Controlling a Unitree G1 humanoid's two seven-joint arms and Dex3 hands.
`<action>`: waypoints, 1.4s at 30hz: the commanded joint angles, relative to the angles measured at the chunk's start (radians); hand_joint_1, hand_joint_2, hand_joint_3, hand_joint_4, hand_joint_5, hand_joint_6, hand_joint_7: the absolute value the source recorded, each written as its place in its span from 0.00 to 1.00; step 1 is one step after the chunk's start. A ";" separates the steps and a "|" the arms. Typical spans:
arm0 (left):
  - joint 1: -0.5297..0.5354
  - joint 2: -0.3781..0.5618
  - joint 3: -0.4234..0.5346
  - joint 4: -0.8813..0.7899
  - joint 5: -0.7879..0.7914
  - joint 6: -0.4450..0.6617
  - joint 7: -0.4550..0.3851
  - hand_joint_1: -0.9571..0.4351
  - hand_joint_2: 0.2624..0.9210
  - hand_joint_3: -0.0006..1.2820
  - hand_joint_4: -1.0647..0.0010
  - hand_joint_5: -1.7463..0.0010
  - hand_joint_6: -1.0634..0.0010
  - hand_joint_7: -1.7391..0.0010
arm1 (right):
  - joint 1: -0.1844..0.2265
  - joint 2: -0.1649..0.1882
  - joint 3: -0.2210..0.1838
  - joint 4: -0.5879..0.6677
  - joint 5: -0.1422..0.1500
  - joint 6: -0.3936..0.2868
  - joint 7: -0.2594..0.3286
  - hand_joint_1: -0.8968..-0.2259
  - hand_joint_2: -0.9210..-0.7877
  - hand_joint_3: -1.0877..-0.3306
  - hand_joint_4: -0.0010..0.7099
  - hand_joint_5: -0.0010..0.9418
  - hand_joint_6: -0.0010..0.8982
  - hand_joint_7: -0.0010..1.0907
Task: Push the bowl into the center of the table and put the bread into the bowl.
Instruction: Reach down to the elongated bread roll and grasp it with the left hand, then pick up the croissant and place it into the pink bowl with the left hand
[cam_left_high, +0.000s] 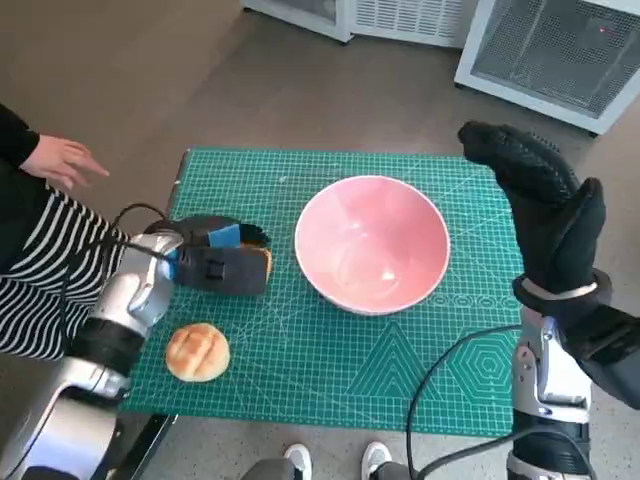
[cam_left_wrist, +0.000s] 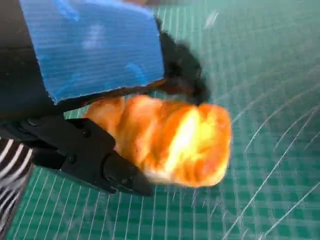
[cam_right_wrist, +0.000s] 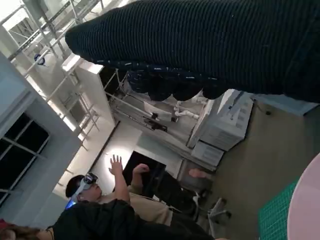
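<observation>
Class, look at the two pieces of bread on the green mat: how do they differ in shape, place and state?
The round bun is a scored dome; the bread in the left hand looks longer and blockier. The round bun lies free on the green mat near its front edge; the other is gripped by the left hand, nearer the pink bowl. Both are golden-brown, and neither is in the bowl.

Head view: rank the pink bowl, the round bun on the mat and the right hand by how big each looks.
1. Pink bowl, clearly largest.
2. Right hand; it is raised toward the camera, so nearness may inflate it.
3. Round bun, smallest.
</observation>
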 joint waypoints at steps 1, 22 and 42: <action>0.052 0.055 0.088 -0.161 -0.072 -0.019 -0.011 0.69 0.98 0.03 0.29 0.38 0.38 0.38 | 0.019 -0.008 -0.002 0.003 0.003 0.016 0.000 0.28 0.00 0.60 0.23 0.00 0.07 0.43; -0.025 0.043 0.282 -0.543 -0.265 -0.022 -0.050 0.69 0.96 0.03 0.25 0.40 0.36 0.36 | 0.017 -0.007 -0.002 0.013 0.002 0.013 0.001 0.28 0.00 0.60 0.23 0.00 0.07 0.43; -0.304 -0.213 0.056 -0.205 -0.116 -0.163 0.043 0.69 0.99 0.03 0.27 0.37 0.39 0.36 | 0.028 -0.006 -0.001 0.026 -0.006 -0.003 0.002 0.29 0.00 0.58 0.23 0.00 0.07 0.42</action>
